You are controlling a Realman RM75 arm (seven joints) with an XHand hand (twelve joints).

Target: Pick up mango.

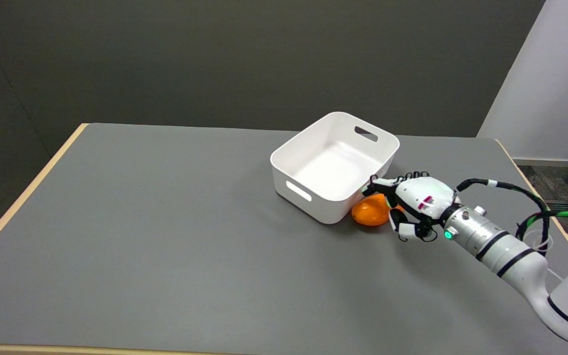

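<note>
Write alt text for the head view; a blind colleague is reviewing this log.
The robot's right hand reaches in from the lower right, fingers curled around an orange mango that rests on the grey table. The mango lies against the near right corner of an empty white bin.

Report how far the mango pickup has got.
Done: the right hand has reached the mango, which lies on the grey table against the white bin. In hand: fingers curl over the fruit; whether the grip is closed cannot be told. Left: lifting, since the mango looks to be resting on the table.
</note>
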